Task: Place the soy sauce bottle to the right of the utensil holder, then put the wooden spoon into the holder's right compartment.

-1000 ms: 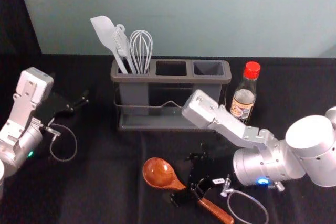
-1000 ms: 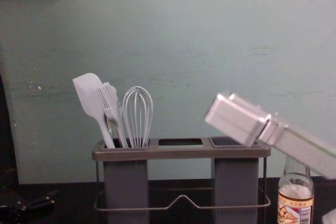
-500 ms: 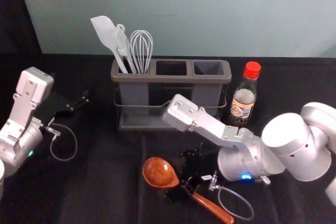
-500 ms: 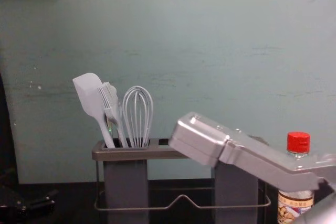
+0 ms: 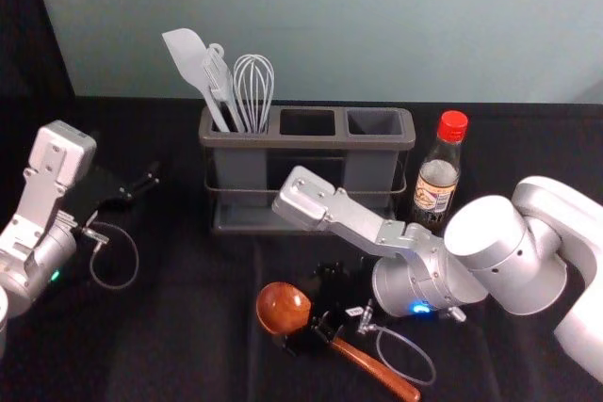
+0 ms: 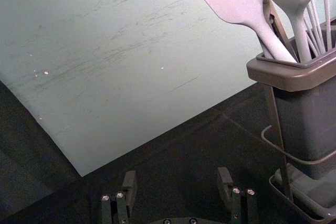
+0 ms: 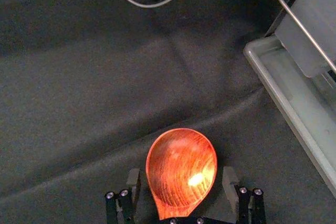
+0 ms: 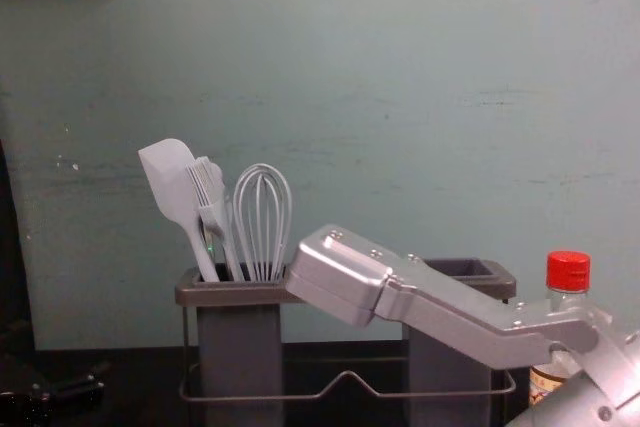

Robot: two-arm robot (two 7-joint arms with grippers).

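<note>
The wooden spoon (image 5: 283, 309) lies on the black cloth in front of the utensil holder (image 5: 306, 141), bowl toward the left. My right gripper (image 5: 306, 322) is over the spoon near its bowl. In the right wrist view, the open right gripper (image 7: 182, 182) has its fingers on either side of the spoon bowl (image 7: 181, 169), apart from it. The soy sauce bottle (image 5: 437, 181) stands upright to the right of the holder, whose right compartment is empty. My left gripper (image 5: 154, 181) is parked at the left; in the left wrist view the left gripper (image 6: 178, 184) is open.
A white spatula (image 5: 193, 63), a brush and a whisk (image 5: 253, 91) stand in the holder's left compartment. The right forearm (image 8: 470, 322) crosses before the holder in the chest view. A wall (image 5: 330, 25) rises behind.
The right arm has moved left, taking its gripper from over the spoon's handle toward the bowl. In the chest view the bottle's red cap has come into sight. The left arm is still.
</note>
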